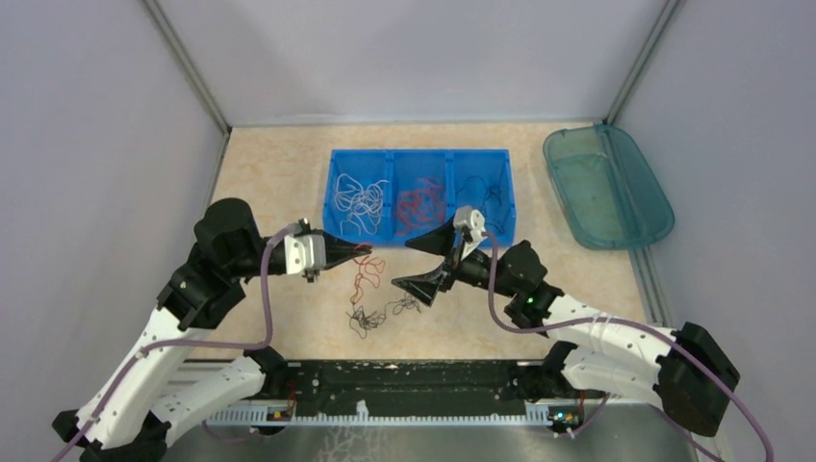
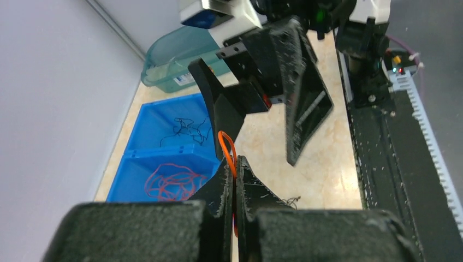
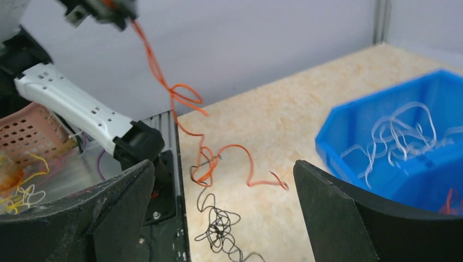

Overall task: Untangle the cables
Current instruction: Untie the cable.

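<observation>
Where the two arms meet over the beige table (image 1: pixel 269 173), a blue three-compartment bin (image 1: pixel 420 154) sits toward the far wall, and a teal translucent tub (image 1: pixel 597 183) lies well apart to its right

The left gripper (image 1: pixel 369 253) is raised above the table, just in front of the bin's left end. Its fingers are pressed together on a red-orange cable (image 1: pixel 364 274). In the left wrist view a small loop of that cable pokes out past the closed fingertips. The right gripper (image 1: pixel 407 264) faces it from the right, near but not touching, with its jaws spread wide and nothing between them. In the right wrist view the cable shows in the gap between the two fingers, but it is farther off and touches neither

From the left gripper the red-orange cable hangs down in loose curls to the table. There its lower coils lie across one end of the black cables (image 1: pixel 370 316), a small tangle resting on the table in front of both grippers

Inside the bin, white cables (image 1: pixel 356 202) fill the left compartment, red cables (image 1: pixel 420 204) the middle one and thin black wires (image 1: pixel 481 192) the right one
</observation>
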